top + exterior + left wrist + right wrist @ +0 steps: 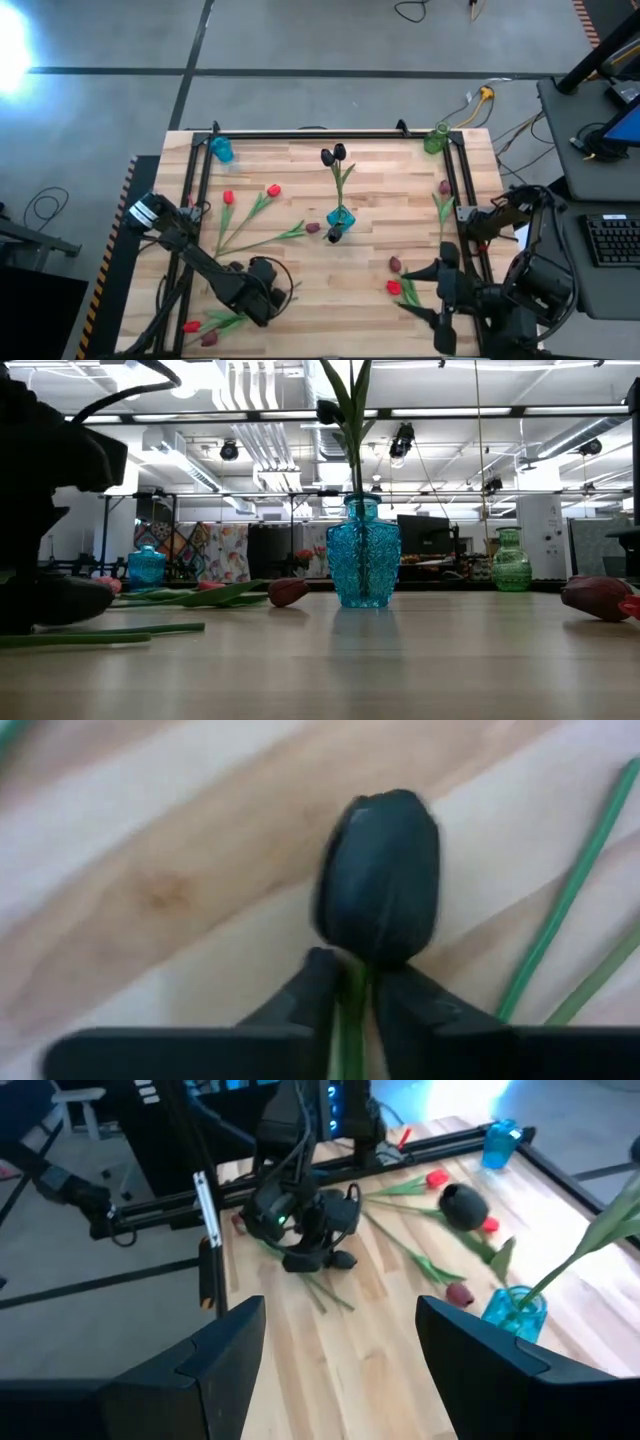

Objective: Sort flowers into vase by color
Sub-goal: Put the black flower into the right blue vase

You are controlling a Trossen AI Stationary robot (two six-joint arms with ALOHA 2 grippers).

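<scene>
My left gripper (268, 300) is low over the near-left part of the table, shut on a black tulip whose head (380, 875) shows just past its fingertips. My right gripper (422, 294) hovers open at the near right, touching nothing. The blue vase (340, 215) stands mid-table and holds black tulips (333, 155) by their stems. Red tulips (250, 195) lie flat left of the vase, with a maroon head (287, 592) beside it. More red and maroon tulips lie at the near left (200, 330) and on the right (394, 276). My left gripper pinches the black tulip's green stem (352, 1005) between its two fingers, right below the head. The fingers come from above, slanting down. The head sticks out past the fingertips, close over the wood; whether it rests on the table, I cannot tell.
A small blue vase (222, 150) stands at the far-left corner and a green vase (435, 140) at the far-right corner. Black rails (200, 190) run along the table's left, far and right edges. Loose green stems (570, 890) lie beside the held tulip.
</scene>
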